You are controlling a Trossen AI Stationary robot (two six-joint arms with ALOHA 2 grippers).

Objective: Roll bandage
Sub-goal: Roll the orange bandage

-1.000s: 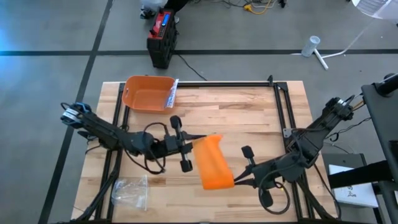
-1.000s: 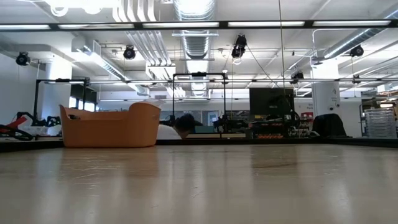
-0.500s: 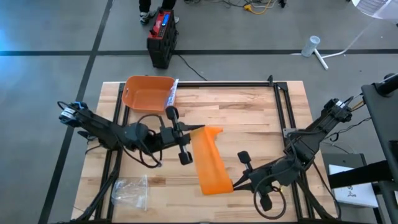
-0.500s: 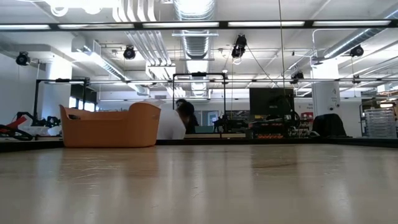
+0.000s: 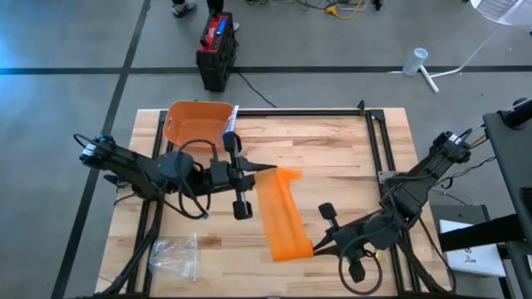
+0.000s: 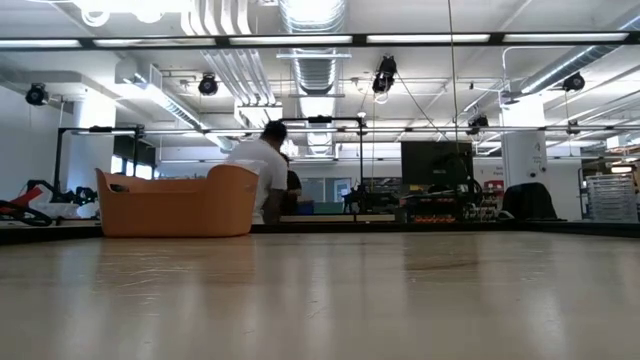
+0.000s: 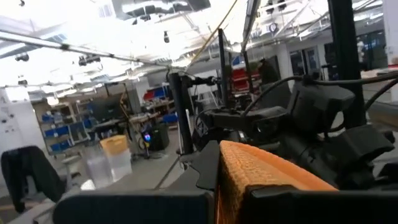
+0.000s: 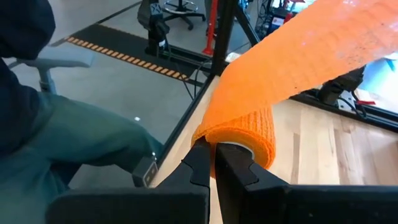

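Over the last second the left pincer [image 5: 268,171] has risen higher above the bench [image 5: 332,141], pulling its end of the orange bandage [image 5: 281,216] with it, so the strip now runs longer and straighter between the two arms than before; behind the bench, a person [image 6: 262,165] in a white top has risen into sight beside the orange basket [image 5: 195,124]. The left pincer is clenched on the loose end of the bandage, and the right pincer [image 5: 312,247] is clenched on the rolled end near the bench's front edge (the roll sits right at its fingertips in the right wrist view). The strip hangs stretched above the bench's middle. The likely risk is tension: if the arms pull further apart, the loose end could slip out, or the roll could unwind instead of tightening.
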